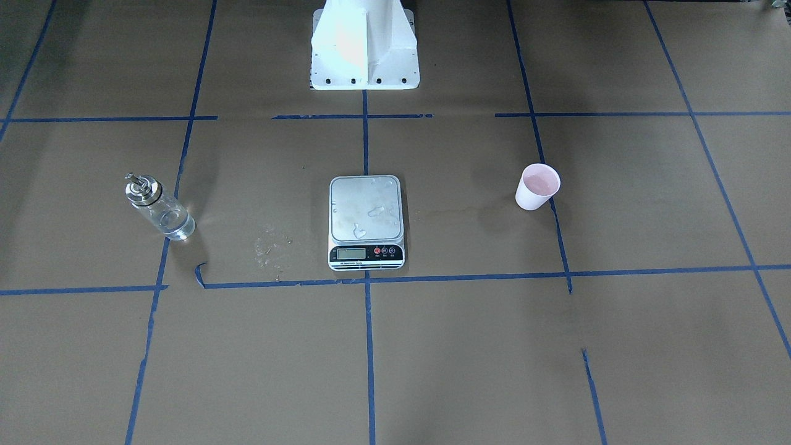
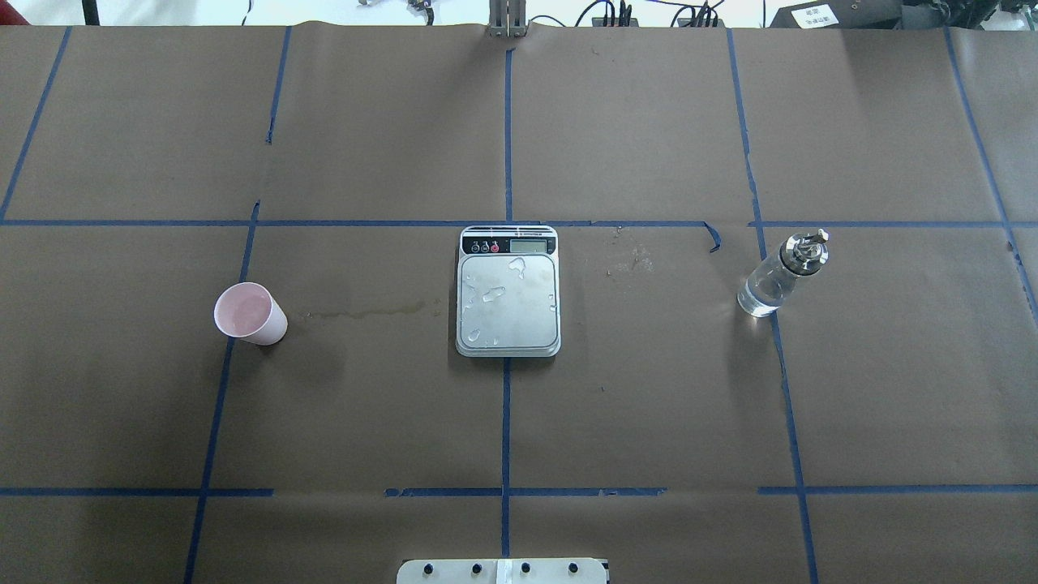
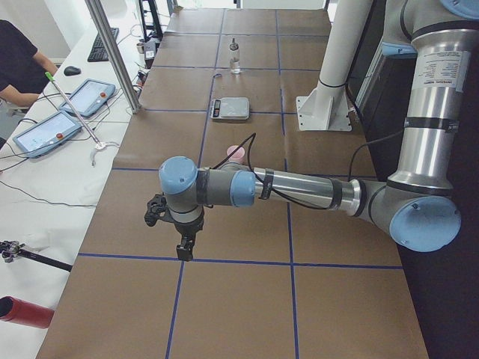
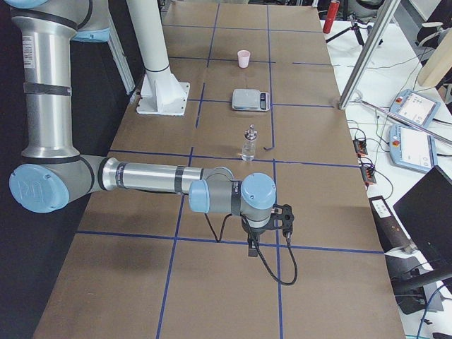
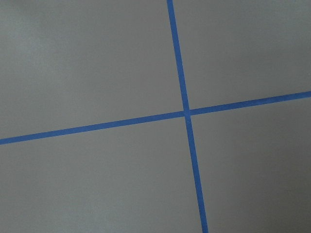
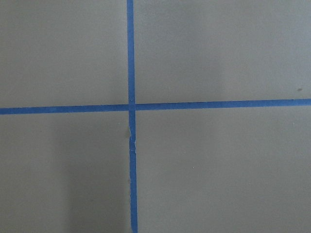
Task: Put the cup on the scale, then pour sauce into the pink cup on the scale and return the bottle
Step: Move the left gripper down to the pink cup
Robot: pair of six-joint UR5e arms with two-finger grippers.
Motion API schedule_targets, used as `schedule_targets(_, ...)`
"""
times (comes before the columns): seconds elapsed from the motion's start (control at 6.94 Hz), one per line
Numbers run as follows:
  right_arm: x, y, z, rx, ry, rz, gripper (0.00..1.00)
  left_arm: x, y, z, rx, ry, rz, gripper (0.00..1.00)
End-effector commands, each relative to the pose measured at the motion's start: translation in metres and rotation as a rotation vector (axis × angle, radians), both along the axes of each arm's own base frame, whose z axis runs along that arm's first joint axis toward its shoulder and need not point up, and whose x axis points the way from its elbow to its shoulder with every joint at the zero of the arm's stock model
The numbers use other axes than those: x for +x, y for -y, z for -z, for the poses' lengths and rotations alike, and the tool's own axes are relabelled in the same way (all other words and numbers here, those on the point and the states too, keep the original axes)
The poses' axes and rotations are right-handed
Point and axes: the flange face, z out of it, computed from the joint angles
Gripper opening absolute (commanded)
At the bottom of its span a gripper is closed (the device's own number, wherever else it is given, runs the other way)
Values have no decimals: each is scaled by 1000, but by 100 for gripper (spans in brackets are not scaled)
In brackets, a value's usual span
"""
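Note:
The pink cup (image 1: pixel 537 185) stands upright on the brown paper, apart from the scale (image 1: pixel 366 213), on the robot's left (image 2: pixel 250 314). The scale (image 2: pixel 508 300) sits at the table's middle with drops of liquid on its silver platform. The glass bottle (image 1: pixel 157 207) with the silver pourer stands upright on the robot's right (image 2: pixel 780 274), with clear sauce in its lower part. My left gripper (image 3: pixel 185 250) hangs over the table's left end, far from the cup (image 3: pixel 236 153). My right gripper (image 4: pixel 252 248) hangs over the right end, short of the bottle (image 4: pixel 249 142). I cannot tell whether either is open.
The white robot base (image 1: pixel 364 49) stands behind the scale. Wet marks (image 1: pixel 272 250) lie on the paper between bottle and scale. Blue tape lines cross the table. Tablets (image 3: pixel 46 131) and an operator sit beyond the table's far edge.

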Motion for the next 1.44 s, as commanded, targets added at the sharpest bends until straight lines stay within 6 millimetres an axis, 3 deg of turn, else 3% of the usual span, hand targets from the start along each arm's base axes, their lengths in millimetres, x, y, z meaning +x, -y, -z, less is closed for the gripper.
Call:
schedule_targets(0.0, -1, 1, 3, 7, 9, -2, 100, -1, 2, 17, 31, -1, 1, 100)
schedule_targets(0.14, -1, 1, 3, 7, 15, -1, 100, 0, 10, 40, 78, -15, -1, 100)
schedule_targets(0.29, -2, 2, 9, 17, 28, -1, 100, 3, 39, 89, 177, -20, -6, 100)
schedule_targets(0.58, -3, 14, 24, 66, 37, 2, 100, 110, 51, 169, 254, -210, -61, 100)
schedule_targets(0.72, -3, 15, 30, 86, 42, 1, 100, 143, 48, 196, 202, -275, -29, 100)
schedule_targets(0.86, -3, 14, 22, 71, 38, 2, 100, 177, 57, 213, 23, -340, 64, 100)
schedule_targets(1.01, -7, 12, 16, 59, 41, 8, 100, 244, 38, 239, -41, -333, 92, 100)
schedule_targets(1.15, -7, 12, 16, 58, 47, 8, 100, 281, 12, 254, -53, -276, 166, 100)
schedule_targets(1.3, -8, 12, 17, 56, 49, 6, 100, 310, -22, 242, -128, -262, 164, 100)
